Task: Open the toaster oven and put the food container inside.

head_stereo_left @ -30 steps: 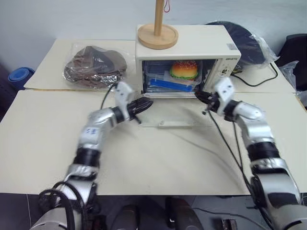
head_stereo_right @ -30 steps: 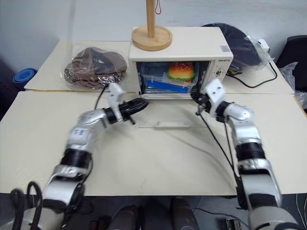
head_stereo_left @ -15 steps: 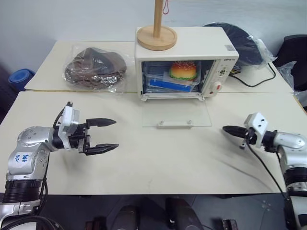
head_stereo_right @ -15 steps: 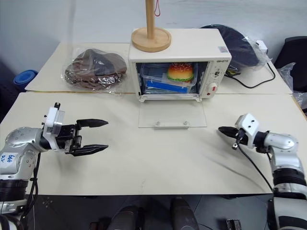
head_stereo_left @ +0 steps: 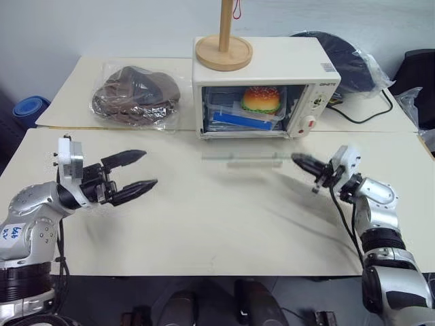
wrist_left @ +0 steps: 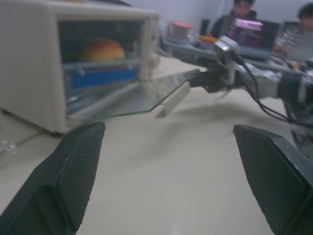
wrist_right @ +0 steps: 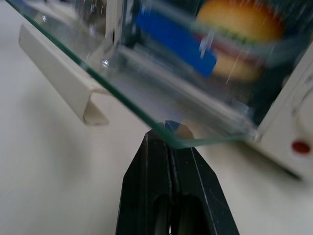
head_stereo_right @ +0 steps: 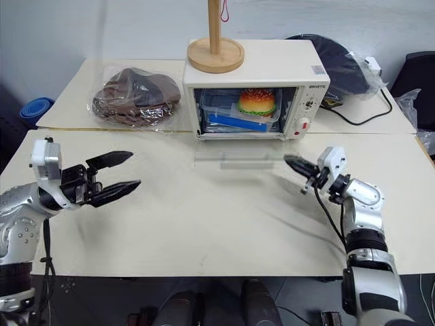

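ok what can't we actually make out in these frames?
- Glass door: smeared in the head views, so its angle is unclear.
- Right pincer tip: sits under the door's corner in the right wrist view; contact can't be confirmed.
- Food container: the toaster oven walls hide its sides.
- Brown bag: contents unreadable through crinkled plastic.

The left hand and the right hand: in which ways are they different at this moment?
The left hand has its fingers spread wide and holds nothing; the right hand has its fingers pressed shut. The left hand hangs over bare table, away from the toaster oven; the right hand's tips meet the corner of the glass door from beneath. Both have black fingers.
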Tool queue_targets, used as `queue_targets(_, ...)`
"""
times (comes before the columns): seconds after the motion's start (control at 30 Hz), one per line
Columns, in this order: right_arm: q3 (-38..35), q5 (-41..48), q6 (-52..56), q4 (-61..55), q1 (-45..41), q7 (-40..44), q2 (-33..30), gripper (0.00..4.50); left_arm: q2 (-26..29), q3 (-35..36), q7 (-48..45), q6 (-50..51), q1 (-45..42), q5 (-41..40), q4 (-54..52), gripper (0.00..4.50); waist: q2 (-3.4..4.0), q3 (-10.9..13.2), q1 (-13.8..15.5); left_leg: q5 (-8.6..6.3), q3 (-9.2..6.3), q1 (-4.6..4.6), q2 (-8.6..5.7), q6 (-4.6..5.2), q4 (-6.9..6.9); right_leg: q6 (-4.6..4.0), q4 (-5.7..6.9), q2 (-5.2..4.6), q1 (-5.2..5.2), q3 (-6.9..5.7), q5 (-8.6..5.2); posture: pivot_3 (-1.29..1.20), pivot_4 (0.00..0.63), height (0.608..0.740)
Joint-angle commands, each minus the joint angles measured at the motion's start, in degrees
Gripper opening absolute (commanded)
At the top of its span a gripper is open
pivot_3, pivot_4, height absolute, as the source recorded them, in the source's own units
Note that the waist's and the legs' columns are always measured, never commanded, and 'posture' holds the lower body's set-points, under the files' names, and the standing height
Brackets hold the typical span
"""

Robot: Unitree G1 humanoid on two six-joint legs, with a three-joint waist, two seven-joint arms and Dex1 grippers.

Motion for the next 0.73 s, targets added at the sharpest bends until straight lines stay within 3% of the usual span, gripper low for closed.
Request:
queue_targets(0.03,-3.85,6.95,6.42,-10.16,-4.40,-5.38,1.53,0.00,-1.22,3.42,7.68,-1.10,-1.98,-0.47,-2.27,4.46,0.01,0.00,0.01,0.01,0.00,0.00,0.00,-0.01,0.00,0.00,0.01,0.00,-0.02,0.00,0.00,0.00,0.150,0.740)
queue_targets(0.17,-3.89,7.60,10.55,-15.39,-5.31,-7.49,0.76,0.00,1.24,1.43,6.01,-6.60,0.64,6.03,-0.97,4.46,0.01,-0.01,0.20,0.01,-0.04,0.00,0.00,-0.05,-0.12,0.00,0.05,0.01,-0.03,-0.05,0.00,0.00,0.150,0.740)
queue_targets(0.27,-0.38,8.15,16.03,-21.89,-1.10,0.83,-3.79,0.19,5.00,-0.01,3.19,-12.20,4.60,12.30,1.10,4.49,0.02,-0.01,0.45,0.00,0.00,-0.02,-0.02,-0.03,-0.33,0.00,-0.11,-0.01,-0.03,-0.05,0.00,0.00,0.150,0.740)
queue_targets(0.33,1.35,8.08,17.70,-25.22,2.27,5.36,-6.55,0.62,6.43,0.21,0.81,-13.85,6.72,12.57,1.66,4.50,0.02,-0.01,0.55,-0.01,0.00,-0.04,-0.03,0.02,-0.46,0.00,-0.23,-0.05,-0.03,-0.07,0.00,0.00,0.150,0.740)
queue_targets(0.53,4.08,6.93,16.79,-32.86,15.90,16.03,-12.75,2.62,9.11,0.92,-2.39,-19.52,14.71,16.59,3.14,4.50,0.02,-0.01,0.38,-0.12,0.06,0.03,-0.04,0.27,-0.61,0.00,-0.31,-0.08,-0.01,-0.04,0.00,0.00,0.150,0.740)
queue_targets(0.73,2.69,4.71,9.87,-31.39,23.27,15.98,-12.25,4.46,7.84,1.85,-2.01,-20.85,18.83,14.85,1.59,4.50,0.02,-0.01,0.18,-0.14,0.10,0.22,-0.02,0.35,-0.65,-0.04,-0.33,-0.08,0.00,0.02,0.00,0.00,0.150,0.740)
